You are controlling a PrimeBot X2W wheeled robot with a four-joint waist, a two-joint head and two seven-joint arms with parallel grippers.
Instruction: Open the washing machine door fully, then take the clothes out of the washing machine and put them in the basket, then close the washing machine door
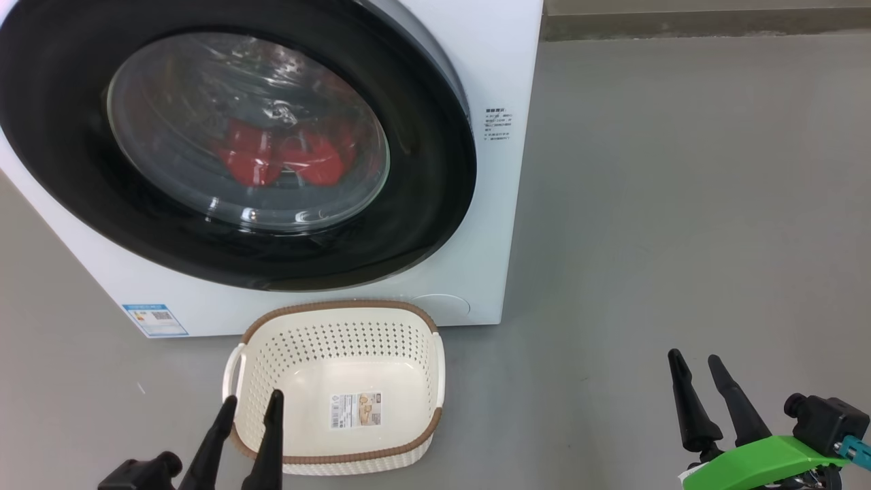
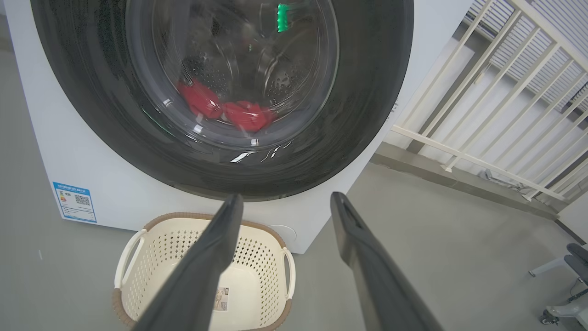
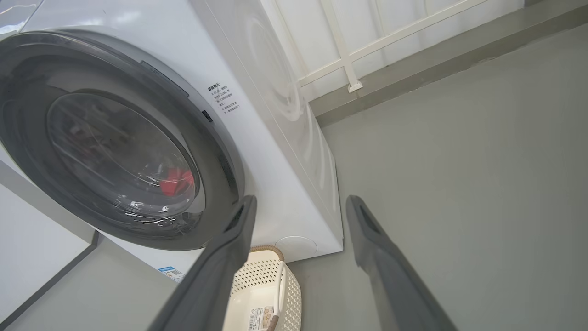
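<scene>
The white washing machine (image 1: 493,204) stands ahead on the left. Its door (image 1: 422,204), with a glossy black rim and a bulging glass window, lies against the front. Red clothes (image 1: 286,156) show through the glass, low in the drum. The cream basket (image 1: 340,306) sits on the floor just under the door, with nothing in it but its sticker. My left gripper (image 1: 253,396) is open, its fingertips over the basket's near left corner. My right gripper (image 1: 693,356) is open over bare floor, right of the machine. The wrist views show the left gripper (image 2: 287,196) and the right gripper (image 3: 302,198) holding nothing.
Grey floor (image 1: 680,204) stretches to the right of the machine. A low kerb (image 1: 680,24) and a white railing (image 2: 482,115) run behind it. A wheeled grey stand (image 2: 565,285) is at the far right. A blue label (image 1: 155,320) marks the machine's lower left.
</scene>
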